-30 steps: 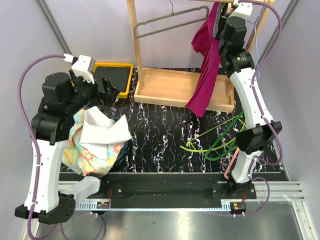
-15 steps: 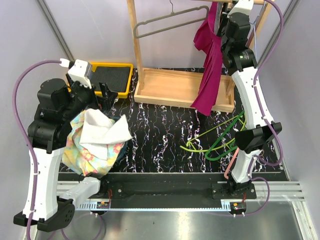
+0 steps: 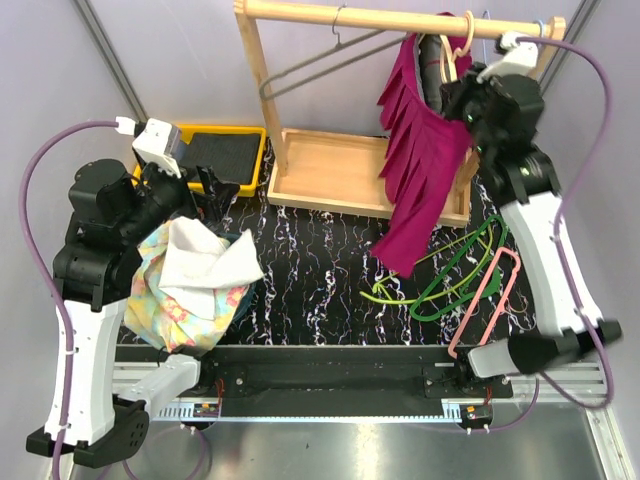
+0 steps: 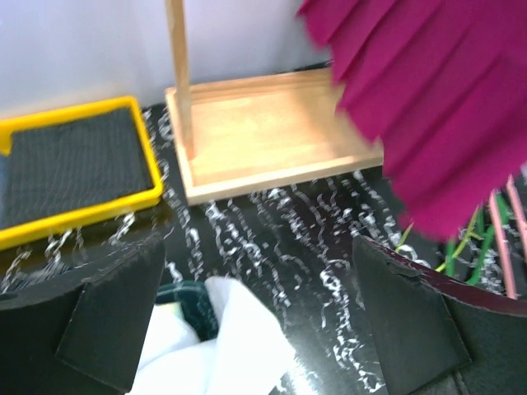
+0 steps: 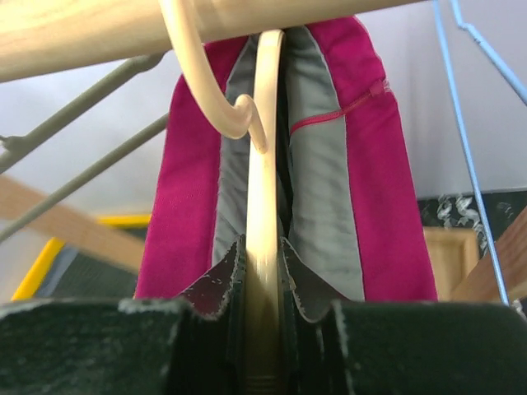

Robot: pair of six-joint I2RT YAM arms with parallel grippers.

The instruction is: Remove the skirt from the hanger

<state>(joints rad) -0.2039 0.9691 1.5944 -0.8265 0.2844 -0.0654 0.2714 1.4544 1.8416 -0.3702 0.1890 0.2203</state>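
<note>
The magenta skirt with its grey lining hangs from a cream hanger whose hook is over the wooden rail. My right gripper is up by the rail, shut on the hanger's near arm, which runs straight up between the jaws. The skirt's hem reaches down over the rack base. My left gripper hovers open at the left over a pile of clothes, with nothing between its fingers.
A grey hanger and a blue wire hanger also hang on the rail. The wooden rack base sits at the back, a yellow tray to its left. Green hangers and a pink hanger lie on the right, and the clothes pile lies on the left.
My right arm has swung out to the right, still holding the hanger. The rack's top rail has come into view, and the skirt hangs lower and spread wider. The left gripper has stayed open.
</note>
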